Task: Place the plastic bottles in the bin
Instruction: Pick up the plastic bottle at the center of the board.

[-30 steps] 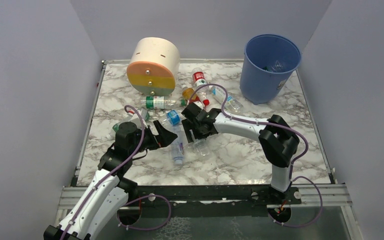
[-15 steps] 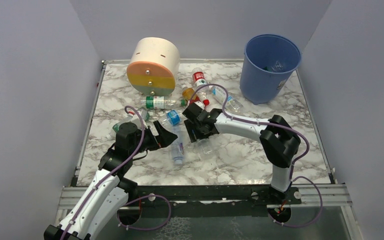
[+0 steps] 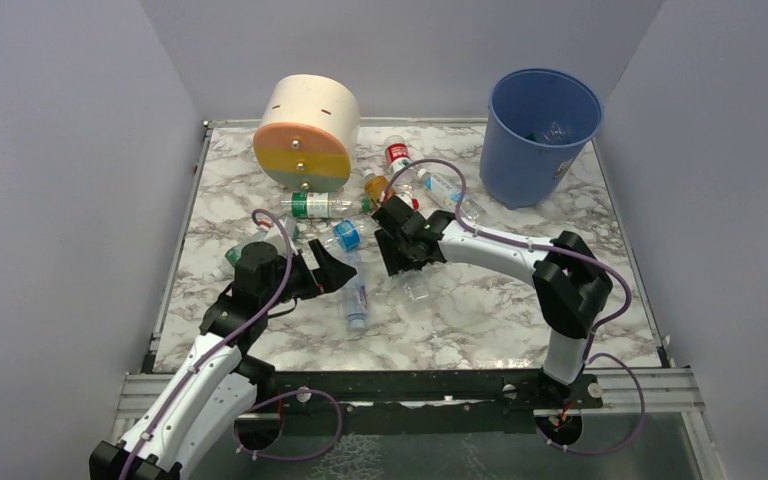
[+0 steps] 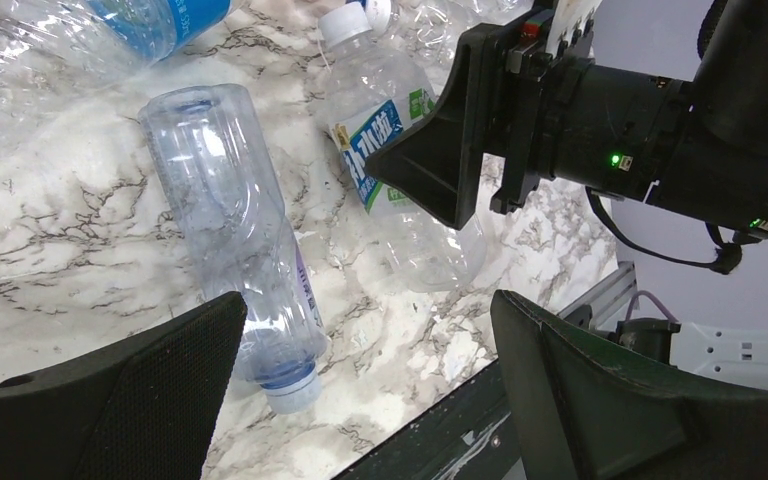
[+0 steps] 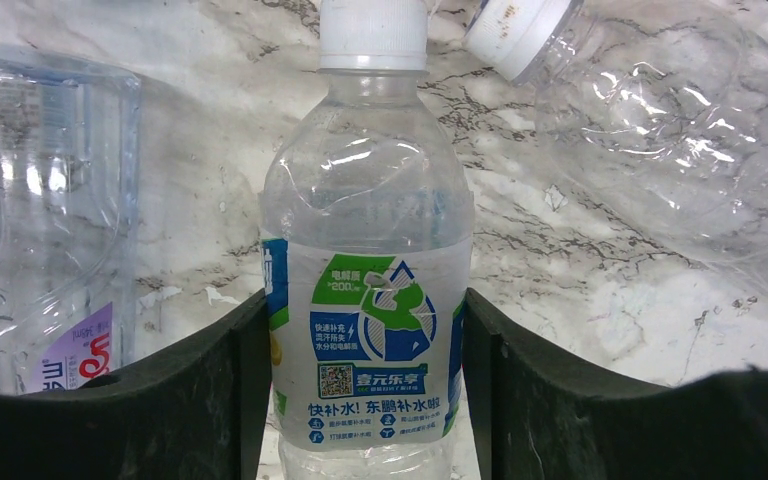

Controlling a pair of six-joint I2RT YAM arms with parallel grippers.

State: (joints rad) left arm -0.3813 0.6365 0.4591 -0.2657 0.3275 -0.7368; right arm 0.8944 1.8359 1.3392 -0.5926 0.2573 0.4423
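Note:
My right gripper (image 3: 401,252) is shut on a clear bottle with a white cap and a green and blue label (image 5: 368,250), its pads against the label on both sides; the bottle sits low at mid-table (image 3: 415,284). My left gripper (image 3: 336,270) is open and empty, beside a clear bottle with a blue cap (image 4: 230,220) that lies on the marble (image 3: 356,297). The blue bin (image 3: 540,140) stands at the back right with bottles inside. More bottles lie loose: green-labelled (image 3: 315,205), blue-labelled (image 3: 345,236), orange-tinted (image 3: 378,188), red-labelled (image 3: 397,155).
A cream, orange and yellow cylinder (image 3: 305,135) lies at the back left. Another clear bottle (image 3: 452,196) lies just left of the bin's base, and a crumpled one (image 3: 260,240) near my left arm. Grey walls close in the marble table (image 3: 480,320) on three sides.
My right gripper has moved a little back and closed on the white-capped bottle. My left gripper has stayed in place, open.

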